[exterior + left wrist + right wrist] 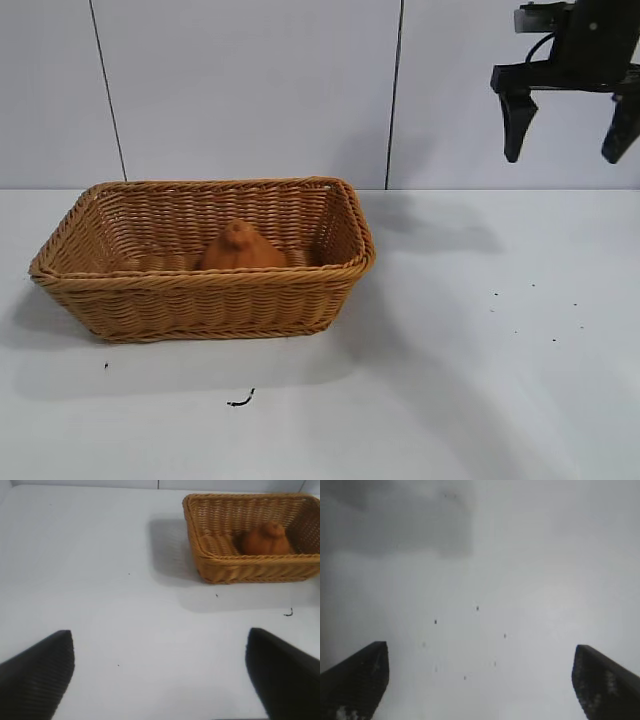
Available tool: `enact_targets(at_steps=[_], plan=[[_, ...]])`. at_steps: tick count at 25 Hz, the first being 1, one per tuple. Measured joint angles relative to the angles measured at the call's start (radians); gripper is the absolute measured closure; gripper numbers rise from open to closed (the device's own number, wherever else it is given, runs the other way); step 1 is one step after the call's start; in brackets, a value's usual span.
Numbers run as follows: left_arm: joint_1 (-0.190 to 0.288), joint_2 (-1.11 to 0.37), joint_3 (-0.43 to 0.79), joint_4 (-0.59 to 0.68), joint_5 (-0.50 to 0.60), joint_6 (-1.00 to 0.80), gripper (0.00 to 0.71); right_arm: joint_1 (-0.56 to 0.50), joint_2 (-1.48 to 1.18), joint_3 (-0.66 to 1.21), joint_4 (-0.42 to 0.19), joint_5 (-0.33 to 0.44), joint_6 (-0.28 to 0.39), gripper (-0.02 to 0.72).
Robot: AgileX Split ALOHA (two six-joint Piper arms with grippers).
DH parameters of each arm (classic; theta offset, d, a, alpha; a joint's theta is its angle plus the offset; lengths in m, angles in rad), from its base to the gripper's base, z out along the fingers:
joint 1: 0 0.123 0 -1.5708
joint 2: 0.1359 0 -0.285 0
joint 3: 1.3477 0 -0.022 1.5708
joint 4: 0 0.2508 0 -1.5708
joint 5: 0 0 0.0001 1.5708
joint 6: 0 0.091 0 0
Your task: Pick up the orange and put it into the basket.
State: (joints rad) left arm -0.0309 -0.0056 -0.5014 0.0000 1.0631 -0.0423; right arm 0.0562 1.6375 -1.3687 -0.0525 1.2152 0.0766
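The orange (240,247) is seen lying inside the basket (205,300), near the middle of its floor, knobby bump upward, below the braided rim. The basket is set well to the left of and below the right gripper (568,125), which is held high over bare table (480,380) with its fingers spread wide and nothing between them. Open table lies between the basket's right rim and that gripper. The left gripper (160,675) is likewise spread and empty, high over bare table, well clear of the basket's near edge.
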Motion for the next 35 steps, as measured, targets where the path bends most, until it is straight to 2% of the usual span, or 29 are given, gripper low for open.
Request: enact_targets(at_steps=[9, 15, 20, 35], plan=[[0.000, 0.000, 0.000, 0.000, 0.000, 0.000, 0.044, 0.000, -0.549, 0.443, 0.029, -0.006, 0.000, 0.021], [0.000, 0.000, 0.000, 0.000, 0.000, 0.000, 0.044, 0.000, -0.910, 0.685, 0.031, -0.124, -0.003, 0.021], [0.000, 0.000, 0.000, 0.000, 0.000, 0.000, 0.044, 0.000, -1.190, 0.862, 0.035, -0.180, -0.018, 0.021], [0.000, 0.000, 0.000, 0.000, 0.000, 0.000, 0.044, 0.000, -1.641, 0.878, 0.042, -0.196, -0.030, 0.021]])
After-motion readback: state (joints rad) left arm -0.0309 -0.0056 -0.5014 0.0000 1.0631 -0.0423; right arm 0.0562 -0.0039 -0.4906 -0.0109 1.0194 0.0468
